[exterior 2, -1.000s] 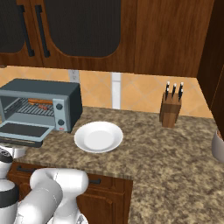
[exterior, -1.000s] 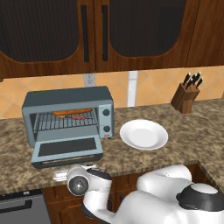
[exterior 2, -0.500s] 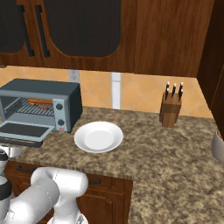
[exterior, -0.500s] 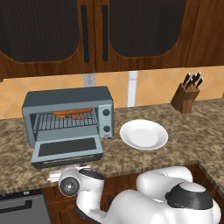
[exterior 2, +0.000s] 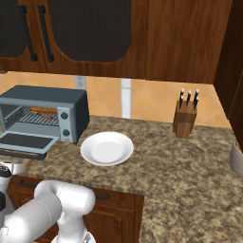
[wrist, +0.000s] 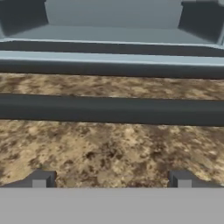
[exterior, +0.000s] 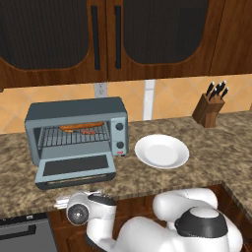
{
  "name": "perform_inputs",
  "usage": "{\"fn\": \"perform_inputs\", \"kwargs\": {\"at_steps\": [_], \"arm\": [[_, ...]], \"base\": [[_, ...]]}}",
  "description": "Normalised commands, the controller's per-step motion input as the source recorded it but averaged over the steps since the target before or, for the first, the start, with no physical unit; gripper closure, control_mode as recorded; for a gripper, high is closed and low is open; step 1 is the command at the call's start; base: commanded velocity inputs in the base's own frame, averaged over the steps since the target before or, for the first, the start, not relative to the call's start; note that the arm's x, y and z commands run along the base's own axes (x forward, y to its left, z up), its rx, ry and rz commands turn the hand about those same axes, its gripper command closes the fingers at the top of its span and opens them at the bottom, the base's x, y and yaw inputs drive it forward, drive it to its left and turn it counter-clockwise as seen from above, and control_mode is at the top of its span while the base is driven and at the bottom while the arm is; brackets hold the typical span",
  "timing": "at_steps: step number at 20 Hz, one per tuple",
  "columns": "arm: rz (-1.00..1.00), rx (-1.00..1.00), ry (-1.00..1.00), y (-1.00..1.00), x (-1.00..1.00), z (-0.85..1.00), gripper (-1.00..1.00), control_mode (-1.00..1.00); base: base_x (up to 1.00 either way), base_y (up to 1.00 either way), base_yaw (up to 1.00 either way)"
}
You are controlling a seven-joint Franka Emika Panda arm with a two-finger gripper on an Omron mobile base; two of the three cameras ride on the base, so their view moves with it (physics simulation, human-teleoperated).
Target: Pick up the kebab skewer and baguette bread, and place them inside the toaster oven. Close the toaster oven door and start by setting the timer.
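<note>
We see our gripper spread wide and empty, low at the counter's front edge, facing the bar handle of the toaster oven door, which lies folded down. In the toaster oven, baguette bread and kebab skewer rest on the rack.

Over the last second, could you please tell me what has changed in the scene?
The arm's white wrist has swung left along the counter edge, below the open blue-grey toaster oven door. The open end effector holds nothing. The orange-brown baguette, skewer and white plate stayed put.
</note>
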Motion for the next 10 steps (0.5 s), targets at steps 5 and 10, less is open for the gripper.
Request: {"fn": "perform_inputs", "kwargs": {"at_steps": [5,10], "arm": [[0.00,0.00,0.00,0.00,0.22,-0.17,-1.00,-1.00],[0.00,0.00,0.00,0.00,0.26,-0.19,-1.00,-1.00]], "base": [[0.00,0.00,0.00],[0.00,0.00,0.00]]}}
